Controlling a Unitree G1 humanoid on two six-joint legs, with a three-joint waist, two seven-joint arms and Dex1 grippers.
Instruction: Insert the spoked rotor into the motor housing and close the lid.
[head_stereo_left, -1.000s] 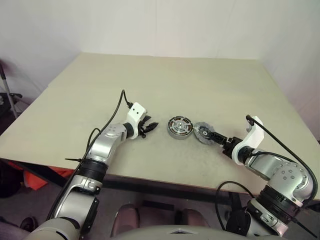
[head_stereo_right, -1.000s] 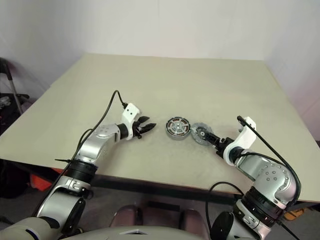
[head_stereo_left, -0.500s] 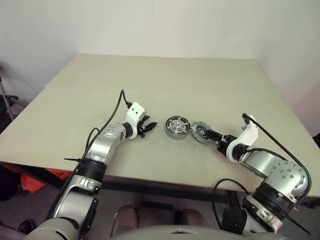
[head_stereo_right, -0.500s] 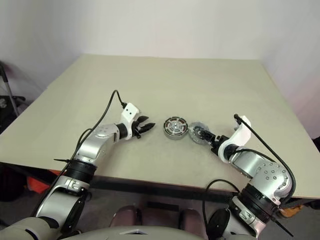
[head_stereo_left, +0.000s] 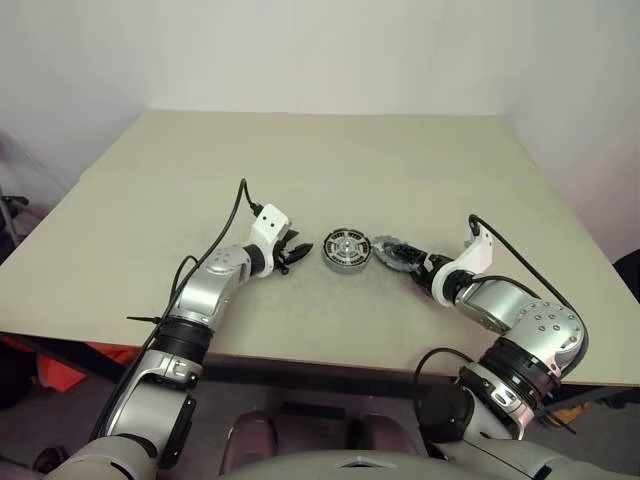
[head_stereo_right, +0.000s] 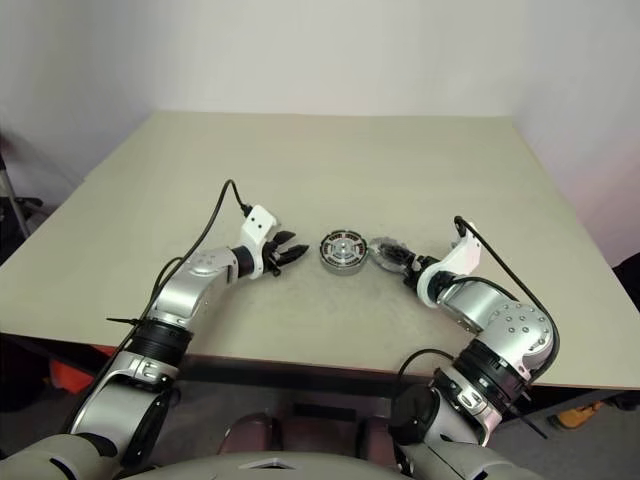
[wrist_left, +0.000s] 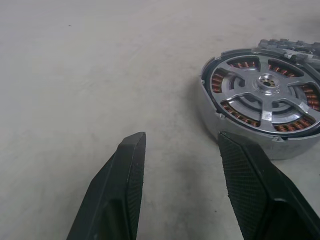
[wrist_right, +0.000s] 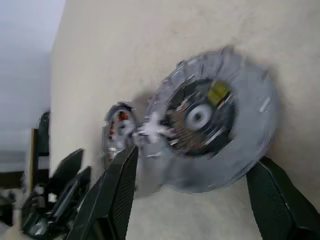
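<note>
The motor housing (head_stereo_left: 345, 250) sits mid-table, copper coils (wrist_left: 239, 64) ringing its inside. The spoked rotor (wrist_left: 266, 94), silvery with a central hub, lies seated in the housing. Just right of the housing is the lid (head_stereo_left: 386, 250), a grey disc with a scalloped rim and dark centre (wrist_right: 200, 112). My right gripper (head_stereo_left: 405, 258) is shut on the lid, one finger on each side of its rim, with the lid's edge close to the housing (wrist_right: 117, 131). To the housing's left, my left gripper (head_stereo_left: 296, 253) stands open and empty, its fingertips (wrist_left: 134, 145) a short way from the housing wall.
The beige table (head_stereo_left: 330, 160) stretches bare behind the parts. Its front edge (head_stereo_left: 300, 352) runs just below both forearms. A black cable (head_stereo_left: 238, 205) loops up from the left wrist.
The right arm has swung in toward the middle and its wrist has rolled, the lid staying between its fingers beside the housing. The whole view has shifted. The left arm has not moved.
</note>
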